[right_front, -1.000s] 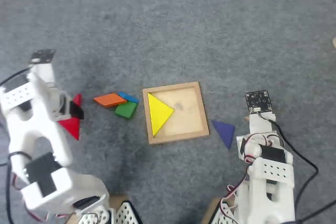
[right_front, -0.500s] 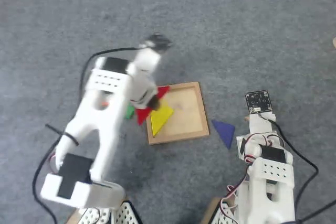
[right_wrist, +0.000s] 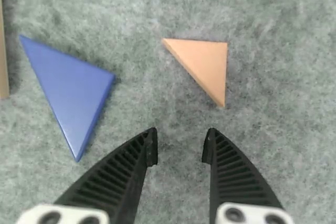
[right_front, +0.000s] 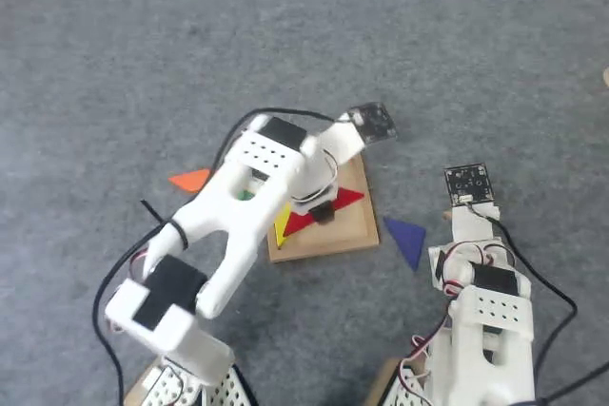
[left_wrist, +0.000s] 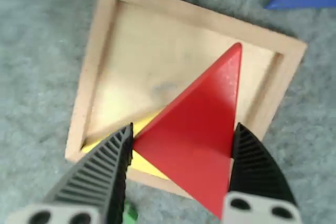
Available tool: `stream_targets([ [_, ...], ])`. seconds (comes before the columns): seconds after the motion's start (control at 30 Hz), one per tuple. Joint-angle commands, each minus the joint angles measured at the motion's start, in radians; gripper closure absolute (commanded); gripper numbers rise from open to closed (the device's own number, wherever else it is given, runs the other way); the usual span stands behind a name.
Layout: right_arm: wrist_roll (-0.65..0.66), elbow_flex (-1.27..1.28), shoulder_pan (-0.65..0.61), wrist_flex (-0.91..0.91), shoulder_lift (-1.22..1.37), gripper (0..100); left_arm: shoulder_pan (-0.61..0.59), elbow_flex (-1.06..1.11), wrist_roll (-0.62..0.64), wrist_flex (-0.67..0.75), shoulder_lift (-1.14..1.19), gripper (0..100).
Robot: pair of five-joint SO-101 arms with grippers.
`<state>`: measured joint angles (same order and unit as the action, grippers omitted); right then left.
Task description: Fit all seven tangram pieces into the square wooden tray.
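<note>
We saw the grey surface [right_front: 143, 64] carrying everything. The left arm [right_front: 238, 221] was the biggest shape on it. It stretched from its base at the near edge in a long diagonal, elbow bent, with the wrist pitched down over the wooden tray [right_front: 324, 246]. The right arm [right_front: 485, 311] sat folded close above its own base, wrist aimed down at the surface beside the tray.

The tray lay directly beneath the left fingers [left_wrist: 105, 171]. Those fingers were closed onto the red triangle [left_wrist: 199, 124], one against its square corner and the other against the long edge opposite, so the piece filled the gap between them. Its sharp corner pointed away from the fingers toward the tray's far rim. We could not tell whether it touched the tray floor. The yellow triangle [left_wrist: 147, 166] lay flat in the tray under the red one, showing just beside one left finger.

The right fingers [right_wrist: 123, 174] were parted by a narrow gap and gripped nothing. The blue triangle [right_wrist: 71, 90] lay on the surface ahead of them and off to one side. The orange piece [right_front: 192, 180] lay well apart from both pairs of fingers, on the far side of the left arm from the tray. The tan triangle [right_wrist: 202, 66] lay ahead of the right fingers on the other side, apart from the blue one. A sliver of the green piece [left_wrist: 130, 214] showed outside the tray, close behind one left finger.
</note>
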<state>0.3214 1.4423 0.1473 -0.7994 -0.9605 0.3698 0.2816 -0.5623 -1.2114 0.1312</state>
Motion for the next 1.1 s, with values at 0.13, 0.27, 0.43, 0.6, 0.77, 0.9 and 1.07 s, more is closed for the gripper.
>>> stream_targets([
  [0.13,-0.002,-0.017,0.051,0.019,-0.024,84.4,0.011,-0.018,-0.133,0.032,0.015,85],
  [0.27,-0.002,-0.017,0.053,0.019,-0.025,84.4,0.014,-0.015,-0.183,0.034,0.023,85],
  [0.43,-0.012,-0.026,0.128,0.058,-0.025,84.4,0.049,0.022,-0.190,0.046,0.023,85],
  [0.6,-0.094,-0.066,0.245,0.058,-0.025,84.3,0.063,0.054,-0.189,0.097,0.023,85],
  [0.77,-0.092,-0.063,0.236,0.058,-0.025,84.3,0.061,0.058,-0.187,0.097,0.023,85],
  [0.9,-0.092,-0.060,0.217,0.058,-0.025,84.3,0.064,0.102,-0.198,0.103,0.023,77],
  [1.07,-0.080,-0.058,0.216,0.058,-0.025,84.3,0.054,0.113,-0.213,0.103,0.020,72],
])
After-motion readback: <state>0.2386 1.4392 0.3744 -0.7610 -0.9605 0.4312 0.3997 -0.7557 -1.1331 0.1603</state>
